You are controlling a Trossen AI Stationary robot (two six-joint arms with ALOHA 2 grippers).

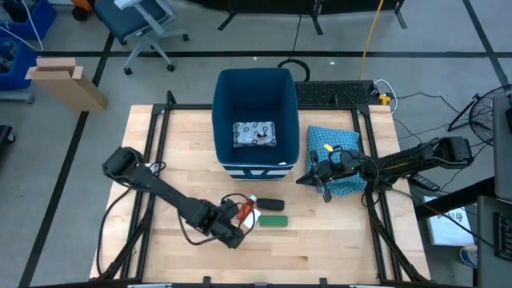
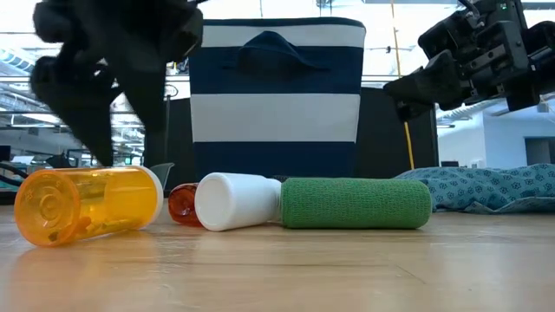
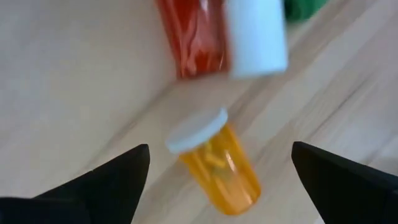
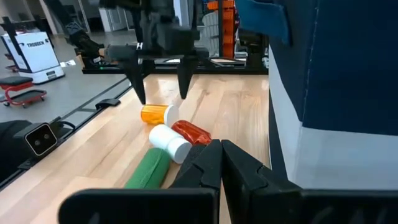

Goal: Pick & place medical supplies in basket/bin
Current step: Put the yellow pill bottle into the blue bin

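Observation:
My left gripper [image 3: 221,155] is open and hovers just above the orange pill bottle [image 3: 221,168], a finger on either side of it without touching. The bottle lies on its side on the table [image 2: 87,204], white cap toward the red bottle with white cap [image 2: 230,201]. The red bottle lies beside a white bottle, which is between it and the green oblong [image 2: 355,204]. A black oblong [image 1: 270,205] lies just beyond the green one. A flat white packet [image 1: 254,134] rests on the floor of the dark-blue bin [image 1: 256,88]. My right gripper [image 4: 221,152] is shut, empty, raised over the cloth to the bin's right.
A blue patterned folded cloth [image 1: 340,152] lies right of the bin, under my right gripper [image 1: 320,178]. The bin stands at the table's far middle. Bare wood stretches along the near edge and the left side. A black frame rims the table.

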